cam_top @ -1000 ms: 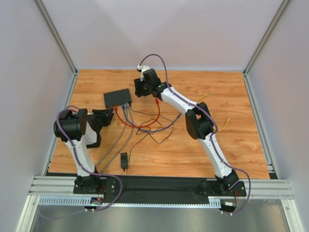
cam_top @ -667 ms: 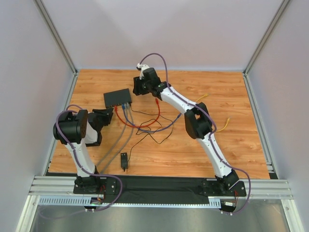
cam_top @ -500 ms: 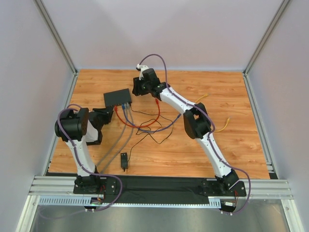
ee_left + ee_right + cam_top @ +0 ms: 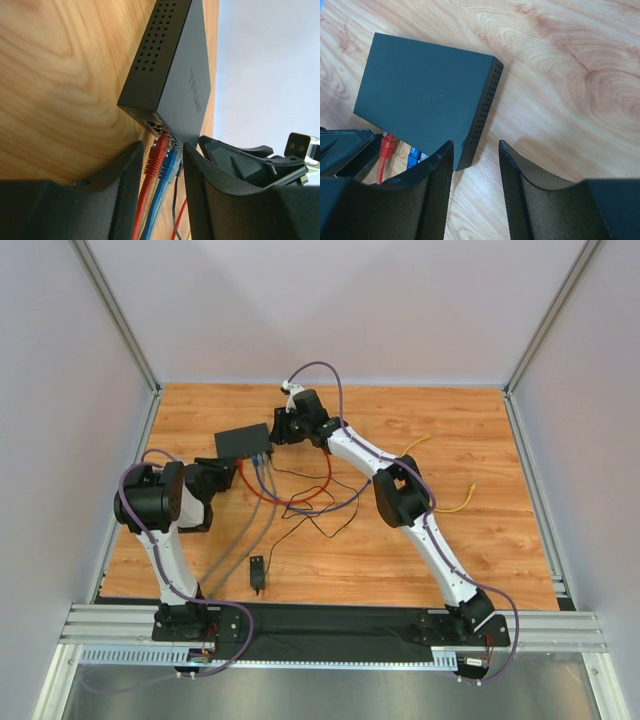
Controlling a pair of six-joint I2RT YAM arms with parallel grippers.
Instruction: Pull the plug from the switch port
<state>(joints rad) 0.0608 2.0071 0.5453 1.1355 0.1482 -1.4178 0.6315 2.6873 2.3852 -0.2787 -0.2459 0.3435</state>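
Left gripper (image 4: 162, 150) has its two black ribbed fingers apart. Sitting right in the gap is the red moulded plug (image 4: 158, 152), with a blue plug (image 4: 170, 164) tucked against it on the right-finger side, so it's lined up, but I wouldn't say it's pinching anything yet. Straight ahead of those fingertips is the flat black rectangular switch (image 4: 175, 75), lying on the wood-grain table top (image 4: 65, 75) with its ports facing back at the gripper. The red plug's long axis runs pretty much along the fingers' own reach, so my guess is the pull goes straight back toward the wrist, not sideways. Left arm's clearly the nearer one to the plugs. Right gripper (image 4: 474, 147) comes at the switch from the other side, fingers also apart, straddling the corner by the vented edge. I can't tell if it's touching, but it's probably there to brace the box. Main worry is grabbing blue along with red.
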